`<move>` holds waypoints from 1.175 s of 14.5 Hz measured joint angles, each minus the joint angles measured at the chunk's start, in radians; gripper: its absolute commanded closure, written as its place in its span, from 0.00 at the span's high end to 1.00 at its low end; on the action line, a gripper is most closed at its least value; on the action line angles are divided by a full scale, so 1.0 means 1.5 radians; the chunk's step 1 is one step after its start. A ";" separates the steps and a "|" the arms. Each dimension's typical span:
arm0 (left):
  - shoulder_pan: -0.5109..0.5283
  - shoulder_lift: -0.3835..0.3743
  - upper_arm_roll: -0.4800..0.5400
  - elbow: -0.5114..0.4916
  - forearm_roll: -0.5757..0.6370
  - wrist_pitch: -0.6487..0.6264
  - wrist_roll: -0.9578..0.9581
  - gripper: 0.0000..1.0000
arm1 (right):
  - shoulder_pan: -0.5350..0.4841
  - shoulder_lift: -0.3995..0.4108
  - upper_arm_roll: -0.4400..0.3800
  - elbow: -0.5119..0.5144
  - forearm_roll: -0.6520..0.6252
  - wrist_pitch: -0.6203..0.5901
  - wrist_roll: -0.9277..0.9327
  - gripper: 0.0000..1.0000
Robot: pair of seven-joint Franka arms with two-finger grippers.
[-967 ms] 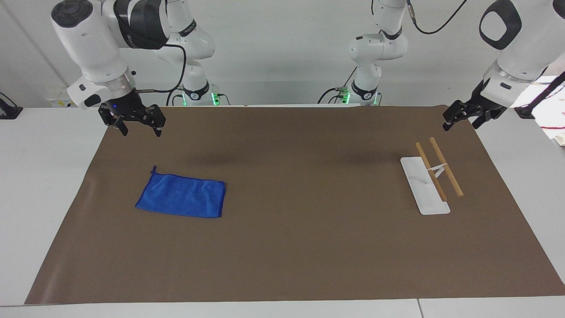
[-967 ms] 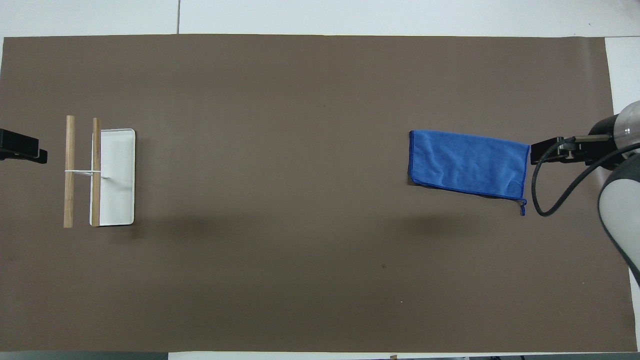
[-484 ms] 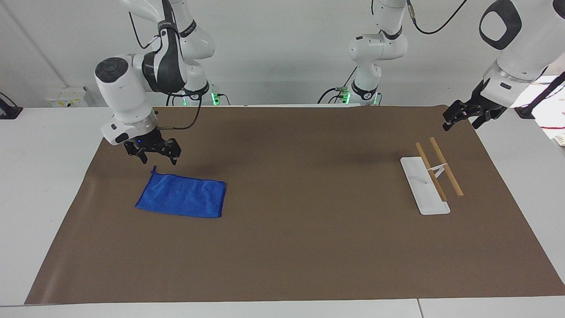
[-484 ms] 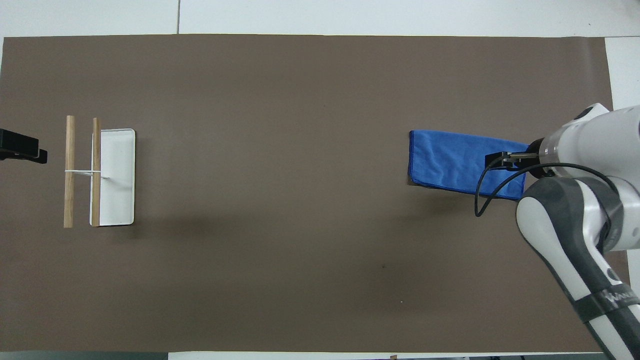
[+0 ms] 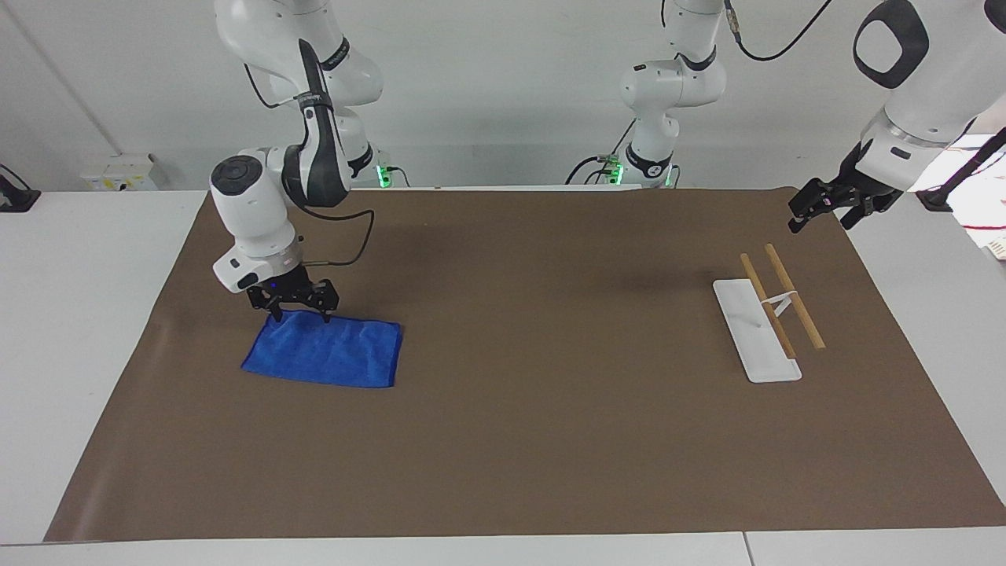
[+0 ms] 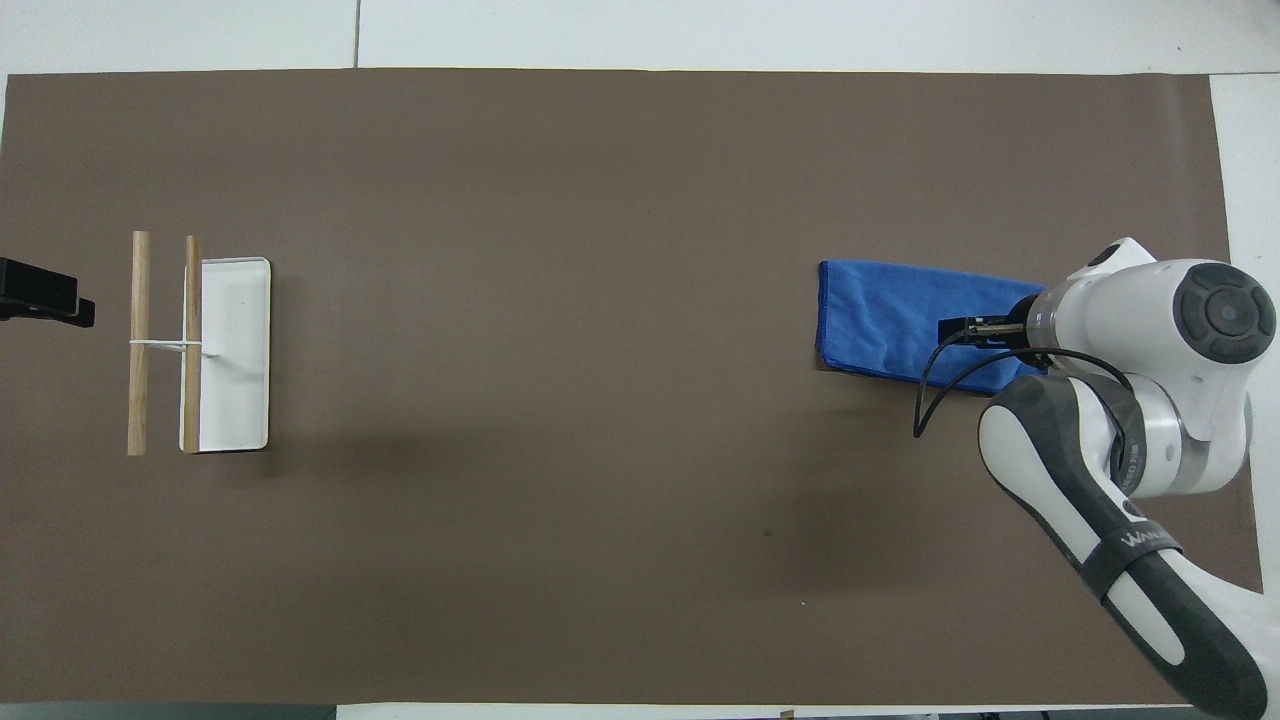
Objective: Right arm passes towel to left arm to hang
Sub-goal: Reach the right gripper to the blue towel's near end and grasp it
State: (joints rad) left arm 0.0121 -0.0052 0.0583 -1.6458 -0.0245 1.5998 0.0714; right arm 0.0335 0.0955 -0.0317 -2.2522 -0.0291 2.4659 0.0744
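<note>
Right arm (image 5: 259, 204) has dropped from above the mat (image 5: 519, 440) edge; right gripper (image 5: 298, 309) now hovers over the towel (image 5: 326, 354), fingers spread, nothing gripped yet. Towel lies flat toward the right arm's end. Left arm (image 5: 919, 86) waits, left gripper (image 5: 817, 211) over the mat corner near the rack (image 5: 766, 318), open. Towel looks light, limp, will drape; pinch the hemmed edge or corner.

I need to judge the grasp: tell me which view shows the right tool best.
The facing view: the right tool shows whole there, open, tips above the towel. In the overhead view, the arm's own wrist covers most of it.
</note>
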 measured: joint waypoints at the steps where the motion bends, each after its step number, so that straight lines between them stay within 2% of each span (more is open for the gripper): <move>1: 0.000 0.000 0.000 0.000 0.000 0.000 0.000 1.00 | -0.005 0.015 0.000 -0.001 0.000 0.016 0.000 1.00; 6: 0.000 0.000 0.000 0.000 0.000 0.000 0.000 1.00 | -0.018 0.069 -0.001 -0.001 0.000 0.065 0.000 1.00; 7: 0.000 0.000 0.000 0.000 0.000 0.000 0.000 1.00 | -0.018 0.074 -0.001 -0.001 0.000 0.065 0.000 0.91; 9: 0.000 0.000 0.000 0.000 0.000 0.000 0.000 1.00 | -0.018 0.080 0.000 -0.001 0.000 0.071 0.000 0.46; 10: 0.000 0.000 0.000 0.000 0.000 0.000 0.000 1.00 | -0.018 0.080 0.000 0.000 0.000 0.071 -0.001 0.18; 11: 0.000 0.000 0.000 0.000 0.000 0.000 0.000 1.00 | -0.018 0.079 0.000 0.001 0.000 0.072 -0.005 0.00; 17: 0.000 0.000 0.000 0.000 0.000 0.000 0.000 1.00 | -0.002 0.074 0.003 0.016 0.000 0.047 -0.015 0.00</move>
State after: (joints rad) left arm 0.0121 -0.0052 0.0583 -1.6458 -0.0245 1.5998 0.0714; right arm 0.0304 0.2068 -0.0275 -2.2283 -0.0291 2.5367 0.0512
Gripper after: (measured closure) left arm 0.000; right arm 0.797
